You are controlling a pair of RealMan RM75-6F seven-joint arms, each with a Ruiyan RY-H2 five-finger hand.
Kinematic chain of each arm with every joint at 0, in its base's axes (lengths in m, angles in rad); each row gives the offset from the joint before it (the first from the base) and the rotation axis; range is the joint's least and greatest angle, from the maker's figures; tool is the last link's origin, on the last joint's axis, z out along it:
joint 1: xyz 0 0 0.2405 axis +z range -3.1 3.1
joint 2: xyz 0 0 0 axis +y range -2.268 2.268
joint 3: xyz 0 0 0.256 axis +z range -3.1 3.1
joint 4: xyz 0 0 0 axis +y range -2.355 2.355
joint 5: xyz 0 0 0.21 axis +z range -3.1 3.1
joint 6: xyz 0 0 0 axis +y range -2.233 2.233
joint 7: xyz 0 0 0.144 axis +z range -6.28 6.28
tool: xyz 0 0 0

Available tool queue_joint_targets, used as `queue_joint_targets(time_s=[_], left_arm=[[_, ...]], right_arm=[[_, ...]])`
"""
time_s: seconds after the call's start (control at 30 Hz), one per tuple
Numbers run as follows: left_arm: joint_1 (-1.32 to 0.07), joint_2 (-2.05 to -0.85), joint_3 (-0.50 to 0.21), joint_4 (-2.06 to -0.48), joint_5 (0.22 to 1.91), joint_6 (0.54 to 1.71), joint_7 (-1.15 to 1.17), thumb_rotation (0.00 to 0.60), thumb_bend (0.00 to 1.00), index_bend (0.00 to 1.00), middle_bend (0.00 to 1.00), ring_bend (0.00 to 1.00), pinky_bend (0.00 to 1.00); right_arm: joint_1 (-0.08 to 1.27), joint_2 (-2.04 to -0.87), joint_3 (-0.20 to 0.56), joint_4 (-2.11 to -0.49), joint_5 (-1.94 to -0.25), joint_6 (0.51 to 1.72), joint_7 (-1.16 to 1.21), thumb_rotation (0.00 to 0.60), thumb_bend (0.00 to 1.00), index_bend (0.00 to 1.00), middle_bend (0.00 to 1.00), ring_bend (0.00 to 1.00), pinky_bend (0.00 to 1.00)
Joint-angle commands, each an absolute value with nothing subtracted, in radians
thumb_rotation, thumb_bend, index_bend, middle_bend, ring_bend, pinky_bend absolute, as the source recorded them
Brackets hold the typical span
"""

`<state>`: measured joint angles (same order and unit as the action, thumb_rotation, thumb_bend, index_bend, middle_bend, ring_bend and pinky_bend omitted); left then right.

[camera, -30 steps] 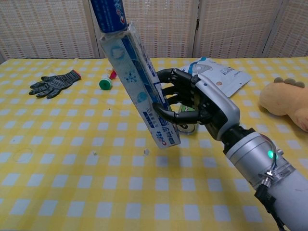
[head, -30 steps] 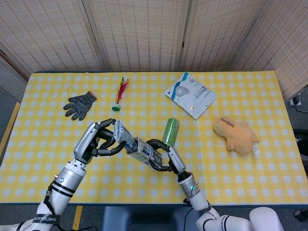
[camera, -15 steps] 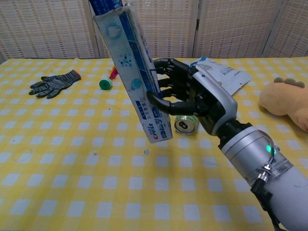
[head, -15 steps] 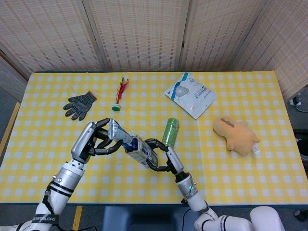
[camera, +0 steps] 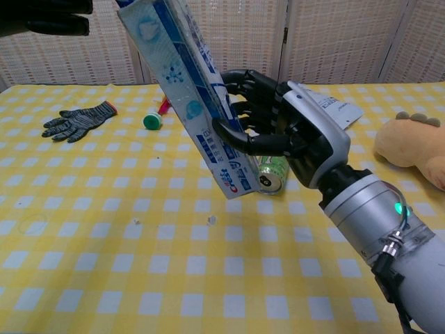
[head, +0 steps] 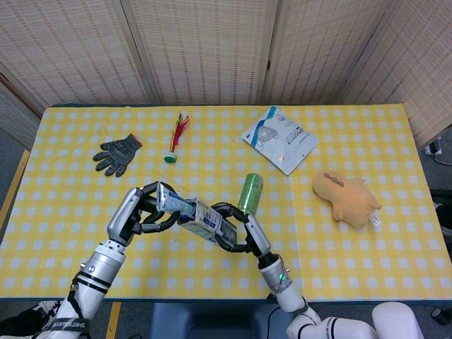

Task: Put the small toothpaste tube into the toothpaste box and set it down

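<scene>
Woven screens back the yellow checked table [head: 353, 268]. Above it, the right hand [camera: 292, 139] grips the toothpaste box [camera: 191, 104]; the left hand [head: 141, 212] holds the small toothpaste tube [head: 173, 203], much of it sticking out of the box.

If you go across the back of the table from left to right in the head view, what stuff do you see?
Gray glove → red and green shuttlecock → white mask packet → orange plush toy, a little nearer than the rest.
</scene>
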<state>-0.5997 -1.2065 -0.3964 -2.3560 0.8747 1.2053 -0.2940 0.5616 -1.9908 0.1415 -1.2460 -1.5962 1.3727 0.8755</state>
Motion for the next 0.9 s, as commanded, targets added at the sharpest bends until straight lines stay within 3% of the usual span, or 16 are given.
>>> queue_joint_targets(time_s=[0.03,0.13,0.3,0.73,0.9], left_arm=[[-0.605,-1.214,-0.393,-2.356,0.881,1.19,-0.295,0.6,0.29,0.5,1.0,1.0,1.0],[-0.606,-1.205,-0.395,-2.356,0.881,1.165,-0.307,0.6,0.23,0.29,1.0,1.0,1.0],[-0.605,-1.189,-0.399,-2.356,0.883,1.136,-0.322,0.6,0.2,0.15,1.0,1.0,1.0],[-0.581,-1.176,-0.412,-2.356,0.922,1.182,-0.316,0.6,0.2,0.13,1.0,1.0,1.0],[-0.549,-1.154,-0.379,-2.349,1.015,1.292,-0.165,0.6,0.2,0.22,1.0,1.0,1.0]], right_arm=[[0.56,-1.988,0.138,-1.249,-1.598,1.374,0.871,0.6,0.39,0.35,0.3,0.35,0.38],[0.558,-1.986,0.135,-1.251,-1.598,1.373,0.869,0.6,0.39,0.35,0.31,0.35,0.37],[0.556,-1.986,0.133,-1.247,-1.597,1.374,0.872,0.6,0.39,0.35,0.31,0.35,0.37],[0.548,-1.984,0.124,-1.232,-1.6,1.382,0.881,0.6,0.39,0.35,0.31,0.35,0.37],[0.542,-1.966,0.113,-1.214,-1.608,1.386,0.847,0.6,0.39,0.35,0.31,0.35,0.38]])
